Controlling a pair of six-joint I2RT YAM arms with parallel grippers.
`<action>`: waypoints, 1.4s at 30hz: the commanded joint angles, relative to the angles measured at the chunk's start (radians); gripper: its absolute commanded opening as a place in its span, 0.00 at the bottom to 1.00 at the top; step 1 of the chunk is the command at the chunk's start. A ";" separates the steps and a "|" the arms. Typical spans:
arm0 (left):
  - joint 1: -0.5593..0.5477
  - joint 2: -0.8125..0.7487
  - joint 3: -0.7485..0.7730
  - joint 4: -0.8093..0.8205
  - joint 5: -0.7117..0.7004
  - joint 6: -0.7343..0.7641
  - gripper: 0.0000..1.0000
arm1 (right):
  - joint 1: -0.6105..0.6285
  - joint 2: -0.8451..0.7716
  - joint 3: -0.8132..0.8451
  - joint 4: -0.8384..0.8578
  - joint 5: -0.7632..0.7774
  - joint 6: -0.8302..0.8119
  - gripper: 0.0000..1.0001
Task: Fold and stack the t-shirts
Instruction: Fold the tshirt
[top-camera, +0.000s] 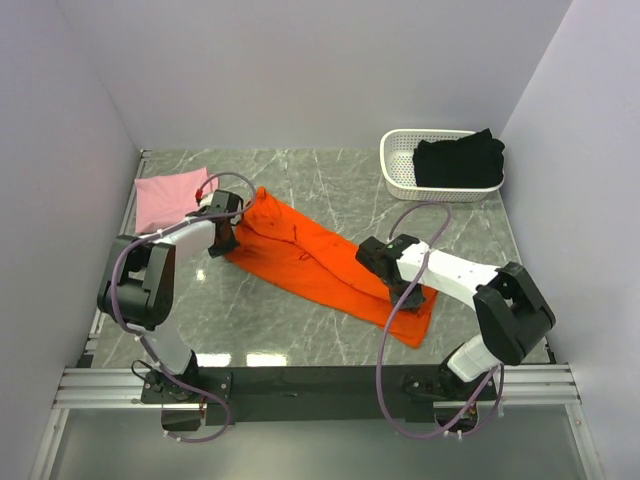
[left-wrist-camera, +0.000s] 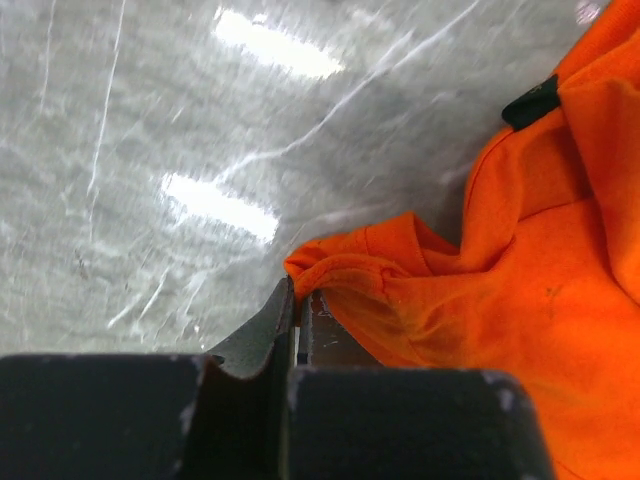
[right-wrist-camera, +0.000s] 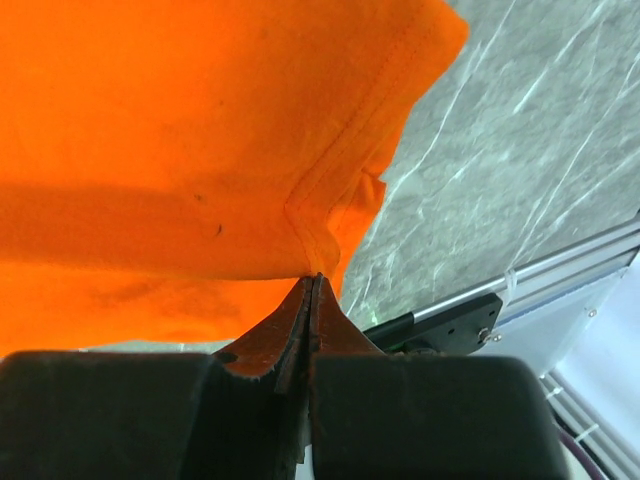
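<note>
Both dark fingers (left-wrist-camera: 262, 338) of the left gripper (left-wrist-camera: 298, 300) are pressed together on a bunched fold at the edge of the orange t-shirt (left-wrist-camera: 540, 300), and the right gripper (right-wrist-camera: 318, 280) has its fingers (right-wrist-camera: 268, 342) pinched flat on a stitched hem seam of the same shirt, whose cloth hangs taut from the tips. Seen from above, the orange t-shirt (top-camera: 310, 262) is soft, matte cloth drawn into a long, creased band running diagonally across the table (top-camera: 330, 180), a glossy grey-green surface with white marble veining and bright light reflections. The left gripper (top-camera: 222, 238) holds the shirt's far-left end and the right gripper (top-camera: 408, 300) holds it close to its near-right end. There are three shirts in all. A pale pink t-shirt (top-camera: 168, 198), folded into a flat, roughly square pad, lies just beyond the orange shirt's left end. A black t-shirt (top-camera: 458, 162), crumpled in a loose heap, sits well apart to the far right of the orange shirt, inside one white plastic basket (top-camera: 400, 175) with slotted walls and rounded corners.
</note>
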 joint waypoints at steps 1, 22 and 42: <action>0.005 0.023 0.054 -0.002 -0.026 0.033 0.01 | 0.037 0.002 -0.011 -0.056 0.024 0.062 0.00; 0.034 0.101 0.152 -0.013 -0.017 0.065 0.01 | 0.193 0.016 0.081 -0.222 0.047 0.170 0.00; 0.036 0.014 0.201 -0.045 0.017 0.059 0.40 | 0.299 0.041 0.052 0.084 -0.201 0.013 0.46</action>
